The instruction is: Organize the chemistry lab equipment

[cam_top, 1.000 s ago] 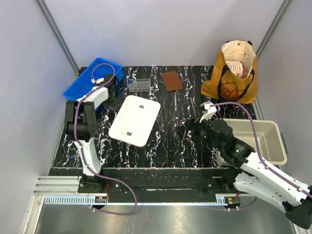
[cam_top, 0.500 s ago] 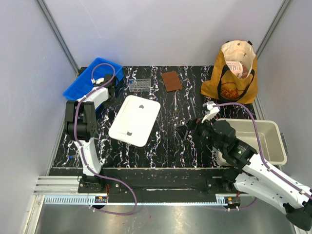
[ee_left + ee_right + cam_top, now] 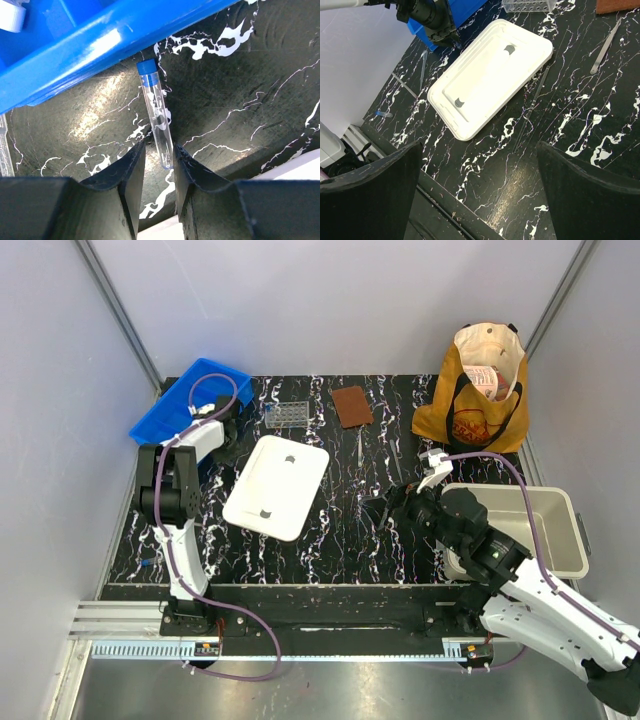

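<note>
Tube (image 3: 156, 112), clear with a blue cap, lies flat on the table (image 3: 240, 100) beside the blue bin (image 3: 75, 45). In your left wrist view its cap points to 12 o'clock, right at the bin's wall; you cannot tell whether the two touch. Your left end effector (image 3: 159, 167) sits low over the table with its jaws partly apart. The tube's round end lies between the fingertips, close to the one at 3 o'clock with a clear gap to the other, so it is not clamped.

From above, that end effector is at about 10 o'clock on the table, at the bin's 4 o'clock side. The white tray (image 3: 275, 485) lies near it toward 5 o'clock, and the rack (image 3: 287, 415) stands at the tray's 12 o'clock. Your right end effector (image 3: 477, 150) hangs above the table at about 4 o'clock, jaws spread wide with only table between them. In its view a thin rod (image 3: 535, 100) lies along the tray's 4 o'clock edge, and tweezers (image 3: 605, 47) lie well apart at 2 o'clock.
</note>
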Tool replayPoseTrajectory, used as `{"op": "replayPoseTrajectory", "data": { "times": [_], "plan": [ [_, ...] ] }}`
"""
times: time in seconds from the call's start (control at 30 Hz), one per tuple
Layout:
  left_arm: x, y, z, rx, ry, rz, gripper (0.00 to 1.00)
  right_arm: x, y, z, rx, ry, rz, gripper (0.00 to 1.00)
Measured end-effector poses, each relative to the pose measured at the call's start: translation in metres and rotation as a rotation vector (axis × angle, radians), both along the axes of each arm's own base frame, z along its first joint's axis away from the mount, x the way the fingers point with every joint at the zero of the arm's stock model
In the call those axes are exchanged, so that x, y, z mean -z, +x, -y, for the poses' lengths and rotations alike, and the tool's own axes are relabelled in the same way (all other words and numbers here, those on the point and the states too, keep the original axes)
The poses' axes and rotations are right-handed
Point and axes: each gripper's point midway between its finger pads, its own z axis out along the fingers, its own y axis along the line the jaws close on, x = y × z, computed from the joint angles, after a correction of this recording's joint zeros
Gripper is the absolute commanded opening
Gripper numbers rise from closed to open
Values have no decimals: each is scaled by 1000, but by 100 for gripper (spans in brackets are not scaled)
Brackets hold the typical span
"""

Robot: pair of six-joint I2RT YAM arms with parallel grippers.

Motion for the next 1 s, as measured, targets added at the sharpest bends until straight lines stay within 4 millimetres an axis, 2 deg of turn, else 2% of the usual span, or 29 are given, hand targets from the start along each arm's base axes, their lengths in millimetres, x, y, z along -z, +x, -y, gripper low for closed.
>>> {"op": "replayPoseTrajectory", "data": {
  "times": [0.13,0.4,0.57,0.67,0.87,0.9,1.0],
  "plan": [
    [6,-1,1,-2,-5,-14,28,-1,0,0,0,3,2,100],
    [6,-1,1,-4,-7,-17,0,-3,-1,1,1,6,7,100],
    [-2,-5,4,19,-16,-23,0,-1,0,0,3,1,-3,100],
    [-33,-4,9,72,-38,27,0,-6,6,-6,5,-10,-26,98],
    [-157,-5,37,289,-134,313,0,-42,32,-35,0,-25,-46,96],
    [-179,-9,46,344,-160,376,0,-50,39,-43,-5,-27,-45,94],
    [-221,-31,76,519,-253,512,0,-73,55,-66,-36,-31,-35,88]
  ]
}}
